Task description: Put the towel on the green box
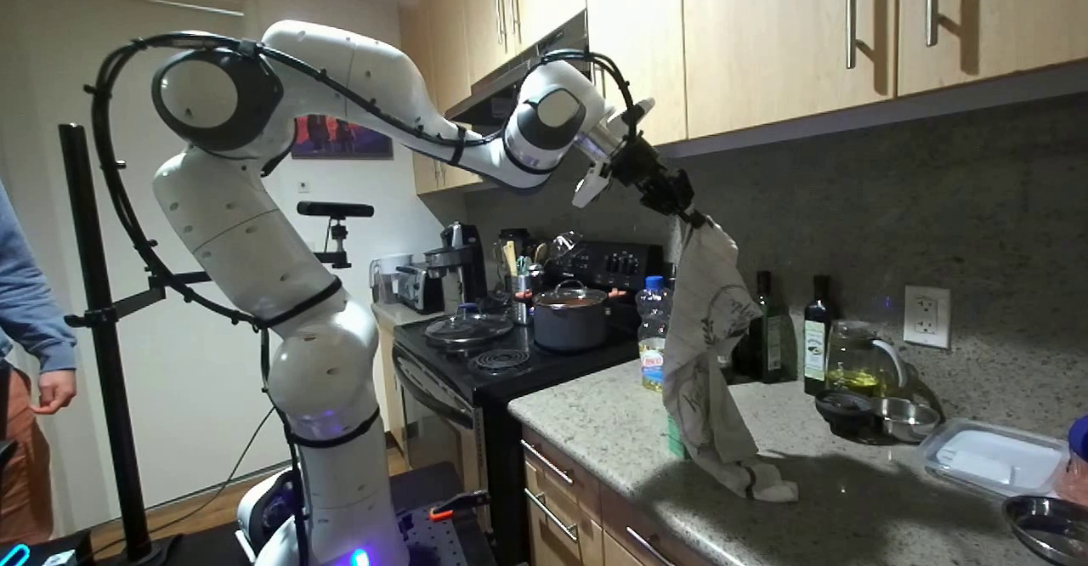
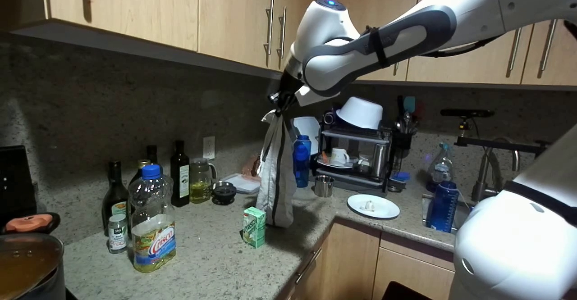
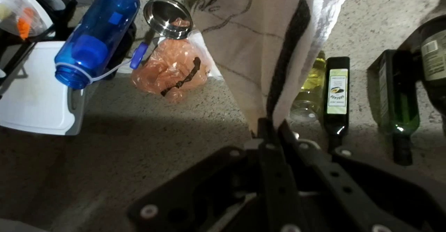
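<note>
My claw (image 3: 273, 125) pinches one gathered end of the hanging towel (image 2: 277, 169), its lower end seeming to trail on the table (image 2: 212, 255). I judge this to be the carrying step: the towel is not yet on the green box (image 2: 254, 227), which stands upright. Reading an exterior view as a clock around the box, the towel hangs toward one o'clock, its hem just beside the box; whether they touch I cannot tell. Next I should raise the hem above the box, shift toward seven o'clock, lower the towel over it and let go. So narrow a box could tip if the hem drags against it. The oil bottle (image 2: 153, 234) stands at nine o'clock, a dark bottle (image 2: 180, 178) and a glass jug (image 2: 199, 180) near ten, a steel cup (image 2: 323, 186) at two and a white plate (image 2: 386, 210) close to three. Cabinets (image 2: 225, 16) overhead, toward twelve, may limit my lift.
</note>
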{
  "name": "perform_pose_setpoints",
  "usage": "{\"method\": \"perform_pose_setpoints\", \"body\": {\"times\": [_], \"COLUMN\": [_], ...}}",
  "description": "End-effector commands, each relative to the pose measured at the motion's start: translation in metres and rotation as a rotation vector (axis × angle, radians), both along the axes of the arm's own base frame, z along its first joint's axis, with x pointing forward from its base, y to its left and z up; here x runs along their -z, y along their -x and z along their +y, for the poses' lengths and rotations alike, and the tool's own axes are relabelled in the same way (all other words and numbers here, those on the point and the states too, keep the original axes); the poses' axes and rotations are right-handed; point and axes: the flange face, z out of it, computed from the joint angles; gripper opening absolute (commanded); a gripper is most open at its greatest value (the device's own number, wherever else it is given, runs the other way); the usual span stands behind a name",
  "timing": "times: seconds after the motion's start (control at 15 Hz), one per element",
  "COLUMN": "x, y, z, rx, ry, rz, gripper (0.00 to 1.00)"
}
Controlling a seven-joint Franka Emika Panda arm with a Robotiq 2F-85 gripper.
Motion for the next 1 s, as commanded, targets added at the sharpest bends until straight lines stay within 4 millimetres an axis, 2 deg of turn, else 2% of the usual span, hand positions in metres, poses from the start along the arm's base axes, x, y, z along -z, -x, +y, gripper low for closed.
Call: {"method": "perform_pose_setpoints", "body": {"times": [0.0, 0.13, 0.27, 0.73, 0.93], "x": [0.009, 0.016, 0.021, 0.016, 0.015], "y": [0.022, 0.025, 0.02, -0.013, -0.029], "z": [0.012, 0.017, 0.026, 0.095, 0.111], "rx": [-0.03, -0.036, -0.053, -0.189, -0.228], "ry": [-0.012, -0.025, -0.042, -0.034, -0.021], "rz": [0.058, 0.083, 0.08, 0.045, 0.036], "gripper": [0.05, 0.05, 0.05, 0.05, 0.05]}}
